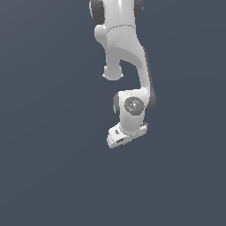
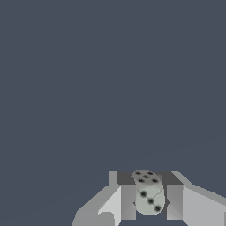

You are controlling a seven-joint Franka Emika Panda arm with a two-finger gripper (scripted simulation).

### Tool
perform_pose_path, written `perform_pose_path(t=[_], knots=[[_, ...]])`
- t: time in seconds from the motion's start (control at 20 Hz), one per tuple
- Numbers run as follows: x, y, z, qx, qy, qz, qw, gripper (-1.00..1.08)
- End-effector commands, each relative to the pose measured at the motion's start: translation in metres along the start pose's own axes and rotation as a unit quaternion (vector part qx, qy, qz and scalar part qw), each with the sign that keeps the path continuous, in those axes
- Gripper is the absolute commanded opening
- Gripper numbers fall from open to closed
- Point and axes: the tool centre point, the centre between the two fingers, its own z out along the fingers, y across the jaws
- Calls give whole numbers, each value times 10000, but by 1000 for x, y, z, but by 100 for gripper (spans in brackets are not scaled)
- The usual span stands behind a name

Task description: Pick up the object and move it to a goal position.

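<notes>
Pale spotted object (image 2: pixel 149 197) clamped in claw (image 2: pixel 150 203), visible only from wrist view

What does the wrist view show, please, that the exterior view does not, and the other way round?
Only the wrist view shows the object, a pale die with dark pips, sitting between the tool's fingers and apparently gripped. Only the exterior view shows the arm reaching down from the top of the picture, with the wrist joint above the tool; the die cannot be made out there. Both share the tool and the plain dark grey-blue background.
</notes>
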Motion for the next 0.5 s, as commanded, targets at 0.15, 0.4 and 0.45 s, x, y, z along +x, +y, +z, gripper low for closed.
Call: perform_pose_path(t=[0.15, 0.4, 0.45], knots=[[4, -2, -46, -3, 7, -4, 10000, -100], [8, -4, -102, -3, 7, -4, 10000, -100], [10, -5, -114, -3, 7, -4, 10000, -100]])
